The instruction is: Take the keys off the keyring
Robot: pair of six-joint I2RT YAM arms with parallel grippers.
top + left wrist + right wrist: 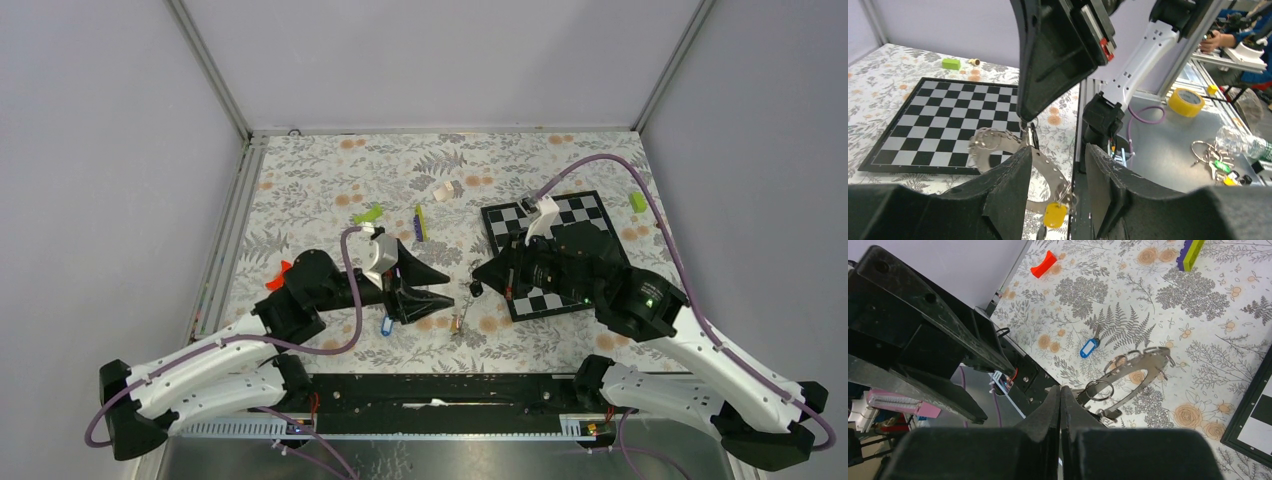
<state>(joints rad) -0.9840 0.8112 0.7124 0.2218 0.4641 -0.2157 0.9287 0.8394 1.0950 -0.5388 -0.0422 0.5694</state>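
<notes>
Though near the keyring [1140, 385], blue key [1089, 347] apart; chessboard [575, 212] just beyond.

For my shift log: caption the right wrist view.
Right hand shut on the keyring; one blue key lies loose on the floral table.

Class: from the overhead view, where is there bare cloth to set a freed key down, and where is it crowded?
Bare: far-left cloth between the side rail and the green stick. Crowded: the centre, around the keyring and blue key, beside the chessboard.
</notes>
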